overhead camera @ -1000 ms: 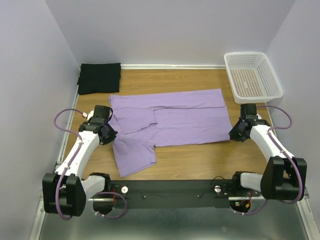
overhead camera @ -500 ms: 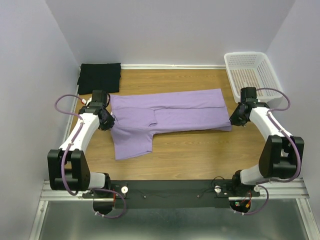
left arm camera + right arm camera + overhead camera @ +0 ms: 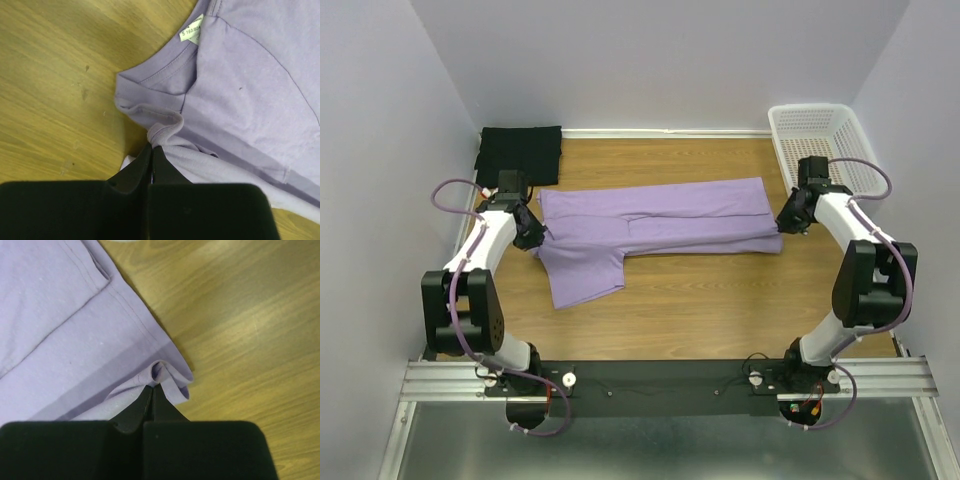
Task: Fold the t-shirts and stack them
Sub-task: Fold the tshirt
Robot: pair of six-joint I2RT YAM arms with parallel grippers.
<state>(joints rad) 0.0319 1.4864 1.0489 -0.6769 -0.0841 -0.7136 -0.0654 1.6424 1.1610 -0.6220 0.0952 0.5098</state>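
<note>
Lavender t-shirt [image 3: 660, 215], stretched left to right across the table [image 3: 720, 290], has had its near edge carried farther over by my left gripper [image 3: 534, 237] and right gripper [image 3: 784, 223], both pinched tight on its ends, so I judge the lengthwise fold nearly closed.

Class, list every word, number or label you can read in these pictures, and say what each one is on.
"S 160/8…": on the pale size tag inside the neckline of the lavender t-shirt; the rest of it is too blurred to read.
No other text shows.
</note>
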